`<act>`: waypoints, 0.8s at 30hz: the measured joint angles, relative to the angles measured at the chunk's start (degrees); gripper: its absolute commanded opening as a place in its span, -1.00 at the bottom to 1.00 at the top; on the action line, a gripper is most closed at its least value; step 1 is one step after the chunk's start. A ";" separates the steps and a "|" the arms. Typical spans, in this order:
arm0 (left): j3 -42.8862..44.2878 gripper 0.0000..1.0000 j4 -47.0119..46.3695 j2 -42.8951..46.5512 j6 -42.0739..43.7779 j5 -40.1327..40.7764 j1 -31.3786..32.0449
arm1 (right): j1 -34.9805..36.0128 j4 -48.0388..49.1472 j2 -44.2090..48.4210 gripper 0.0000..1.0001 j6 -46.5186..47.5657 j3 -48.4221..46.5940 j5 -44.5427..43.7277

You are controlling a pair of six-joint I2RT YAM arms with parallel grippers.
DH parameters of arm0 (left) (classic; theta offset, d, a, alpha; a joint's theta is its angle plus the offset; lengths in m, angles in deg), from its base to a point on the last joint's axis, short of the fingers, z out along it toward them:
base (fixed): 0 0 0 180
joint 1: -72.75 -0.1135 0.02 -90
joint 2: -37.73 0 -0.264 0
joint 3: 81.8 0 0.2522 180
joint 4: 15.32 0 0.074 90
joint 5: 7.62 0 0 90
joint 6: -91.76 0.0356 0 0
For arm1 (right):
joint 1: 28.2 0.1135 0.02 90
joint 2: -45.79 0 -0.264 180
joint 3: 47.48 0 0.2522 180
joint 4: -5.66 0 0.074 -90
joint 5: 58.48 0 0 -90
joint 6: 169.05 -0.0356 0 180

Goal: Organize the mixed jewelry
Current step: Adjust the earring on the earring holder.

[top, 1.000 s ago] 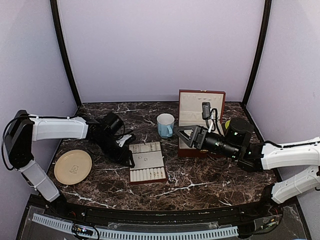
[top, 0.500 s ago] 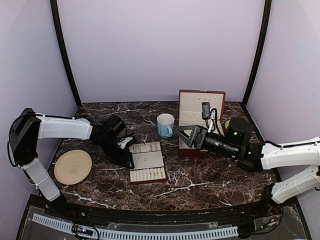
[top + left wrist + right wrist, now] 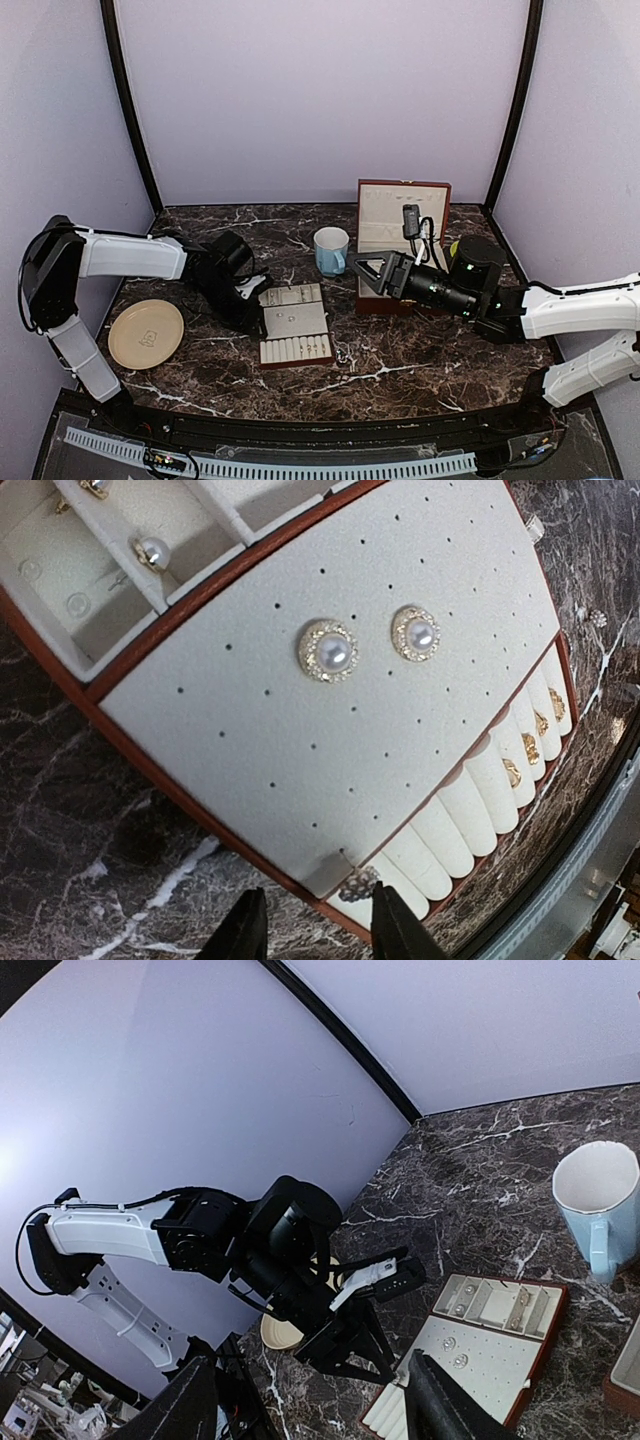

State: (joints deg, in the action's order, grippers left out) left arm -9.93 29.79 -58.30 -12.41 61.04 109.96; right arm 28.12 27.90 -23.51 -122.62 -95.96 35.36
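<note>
- Mixed jewelry sits on the cream slotted tray. The left wrist view makes it out piece by piece: two pearl studs pinned in the perforated panel, a smaller pearl piece in a compartment, gold rings tucked between the ring rolls, and a sparkly stud at the end of the rolls by one corner.
- In the top view these are only specks. That view does show the tray lying flat on the marble table between the two arms.
- Left gripper straddles that corner with its fingers parted and nothing clamped across them. The sparkly stud is just beside one finger; whether they touch I cannot tell.
- Right gripper hangs over the table between the blue mug and the red-brown box, jaws spread wide and empty.
- The mug stands behind the tray. The box is open with its lid upright. A beige plate lies left of the tray, and in the right wrist view the left gripper hides most of it.
</note>
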 measured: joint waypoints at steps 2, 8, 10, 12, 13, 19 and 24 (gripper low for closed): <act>0.00 -0.27 -0.02 -0.11 0.04 0.24 0.00 | 0.00 0.00 -0.02 0.28 0.00 0.00 0.00; 0.00 -0.28 -0.04 -0.74 0.04 1.11 0.00 | 0.00 0.00 -0.04 0.27 -0.02 0.00 0.00; 0.00 -0.29 -0.04 -0.87 0.07 1.27 0.00 | 0.00 0.00 -0.09 0.28 -0.02 0.00 0.00; 0.00 -0.29 -0.07 -0.98 0.07 1.33 -0.07 | 0.00 0.00 -0.22 0.28 -0.02 0.00 0.00; 0.00 -0.29 -0.11 -1.03 0.07 1.38 -0.09 | 0.00 0.00 -0.26 0.27 -0.02 0.00 0.00; 0.00 -0.30 -0.52 -1.51 0.07 1.40 -0.09 | 0.00 0.02 -0.26 0.28 -0.04 0.00 0.00; 0.09 -0.31 -0.79 -1.99 0.07 0.85 -0.09 | 0.00 0.00 -0.26 0.27 -0.04 0.00 0.00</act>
State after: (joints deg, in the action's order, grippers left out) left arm -9.85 29.01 -60.29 -12.35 61.89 109.87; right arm 28.12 27.90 -23.77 -122.67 -95.96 35.36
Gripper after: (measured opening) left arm 0.346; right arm 0.639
